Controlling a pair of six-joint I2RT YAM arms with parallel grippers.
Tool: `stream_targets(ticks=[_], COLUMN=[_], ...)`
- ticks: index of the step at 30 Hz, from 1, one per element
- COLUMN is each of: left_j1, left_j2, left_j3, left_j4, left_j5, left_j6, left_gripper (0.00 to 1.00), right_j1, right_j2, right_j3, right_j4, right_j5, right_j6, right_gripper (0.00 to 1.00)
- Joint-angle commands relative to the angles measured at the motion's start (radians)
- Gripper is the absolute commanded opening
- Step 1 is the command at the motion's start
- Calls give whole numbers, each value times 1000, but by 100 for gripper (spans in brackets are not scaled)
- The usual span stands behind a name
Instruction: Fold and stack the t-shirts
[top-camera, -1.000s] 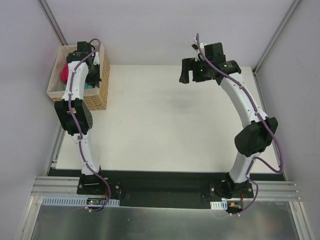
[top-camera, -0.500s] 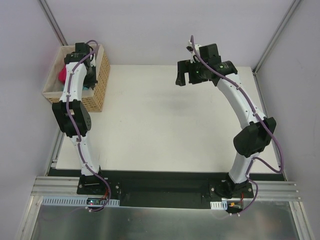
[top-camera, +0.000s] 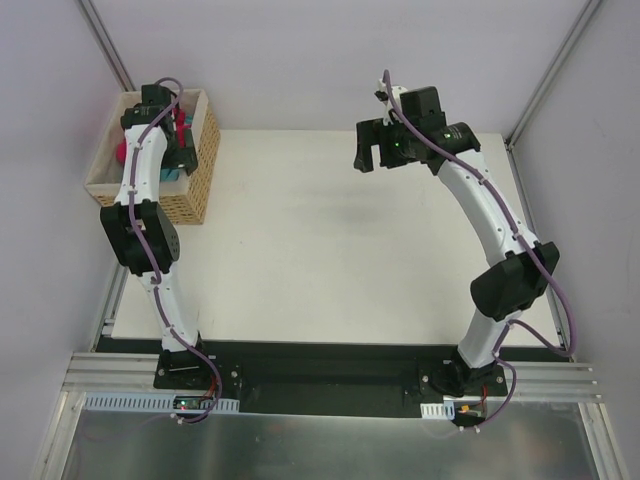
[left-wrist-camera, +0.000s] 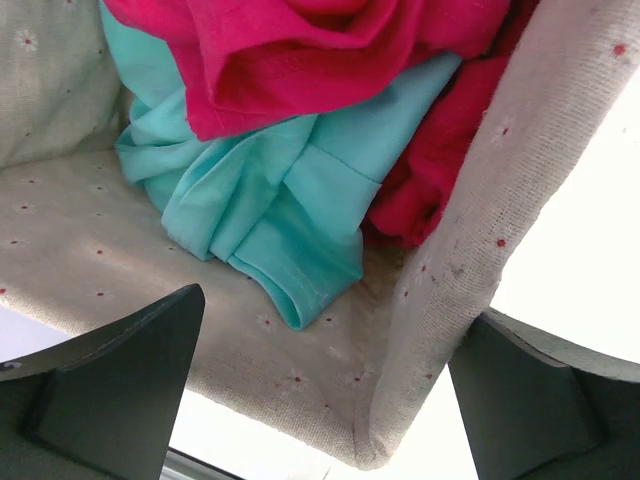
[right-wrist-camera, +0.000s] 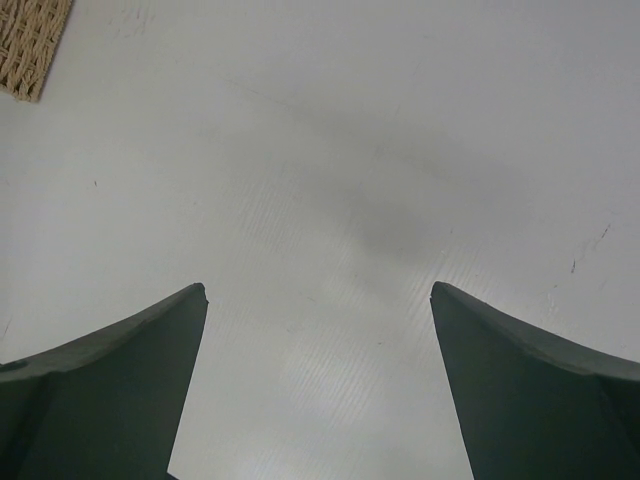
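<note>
Both t-shirts lie crumpled together inside the basket (top-camera: 205, 160), which sits at about 10 o'clock on the worktop (top-camera: 330, 250). In the left wrist view the crimson-pink t-shirt (left-wrist-camera: 300, 60) is heaped at 12 o'clock, spilling down to 3 o'clock against the dotted cloth liner (left-wrist-camera: 450, 230). The turquoise t-shirt (left-wrist-camera: 270, 200) is bunched under and in front of it, with a stitched hem lobe hanging toward 6 o'clock. The left gripper (left-wrist-camera: 338, 305) is at the basket's corner with its fingers spread wide and the cloth-lined rim between them. The right gripper (right-wrist-camera: 318, 290) is equally wide and empty, well apart over bare worktop near 12 o'clock. Both garments look light, limp and thin, so they should drape and stretch rather than keep any shape, and the two may drag each other out if pinched together. They are not fragile or slippery. The crimson-pink one lies uppermost, so a raised fold at 12 o'clock seems the cleanest place to pinch. For the turquoise one, the doubled hem at 6 o'clock offers a firm edge. The liner is soft too and lies close, so it could be caught by mistake.
</note>
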Motion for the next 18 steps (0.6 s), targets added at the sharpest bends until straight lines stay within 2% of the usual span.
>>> stream_targets(ticks=[1,9,11,13,16,17,18], left_j1=[42,42,42,42,42,41,42], left_j2=[-106,-230,-271,-326,-359,-359,-354], left_j3=[67,143,128,44,-71,-94,-113], left_j4=[209,276,276,292,301,306,307], left_j5=[-22,236,250,250,224,210,177], left_j6=[-55,-138,-172,-187,-164,-148,-141], left_gripper=[99,99,99,99,90,76,72], right_j1=[14,14,11,0,-28,-37,-46], right_j2=[-62,-73,-74,-73,-53,-45,-39], right_j3=[-3,-52,-69,-89,-97,-92,-91], right_j4=[5,56,93,142,200,209,217], right_j5=[19,42,68,85,85,81,75], right_j6=[-15,-36,-42,-30,-4,7,16], right_gripper=[99,97,96,96,96,96,96])
